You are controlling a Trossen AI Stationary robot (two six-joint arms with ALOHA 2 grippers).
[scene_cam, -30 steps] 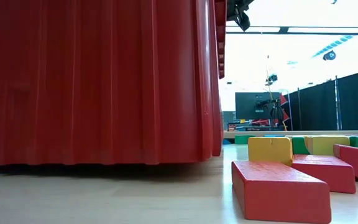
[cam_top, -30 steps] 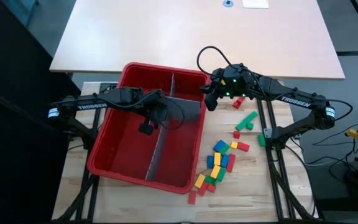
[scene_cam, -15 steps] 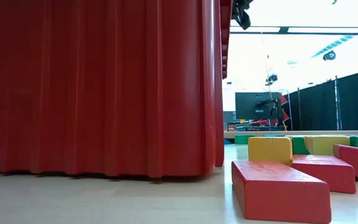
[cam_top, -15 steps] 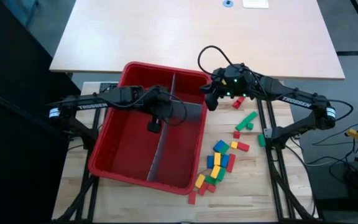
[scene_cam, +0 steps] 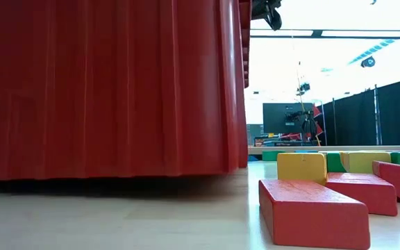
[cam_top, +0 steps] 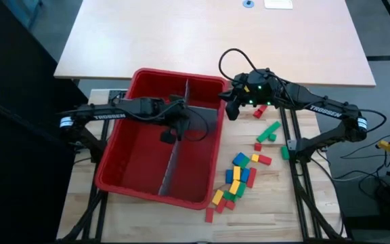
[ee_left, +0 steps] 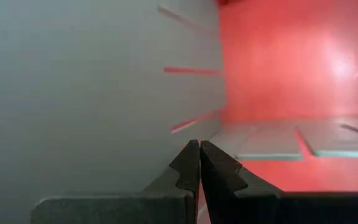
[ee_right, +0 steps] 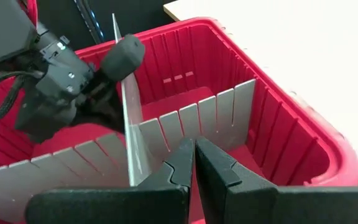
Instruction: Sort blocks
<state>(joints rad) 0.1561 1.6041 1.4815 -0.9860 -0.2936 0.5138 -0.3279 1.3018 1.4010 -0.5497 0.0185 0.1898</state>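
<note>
Pale wooden counter (cam_top: 141, 217) carrying a large red bin (cam_top: 124, 173), its interior split by grey slotted dividers (cam_top: 171, 166). Bin wall filling most of the low view, close to the camera. Left pincer (cam_top: 167, 136) lowered inside the bin, hard against the long divider; fingers (ee_left: 191, 163) pressed together with nothing between them. Right pincer (cam_top: 230, 108) poised over the bin's far right corner, above the cross divider; fingers (ee_right: 185, 163) likewise drawn together and empty. Blocks (cam_top: 241, 173) scattered on the counter outside the bin, to its right: main cluster of red, blue, yellow and green near the bin's near corner, a few green and red ones (cam_top: 268, 132) farther back beside the right arm. None visible inside the bin.
</note>
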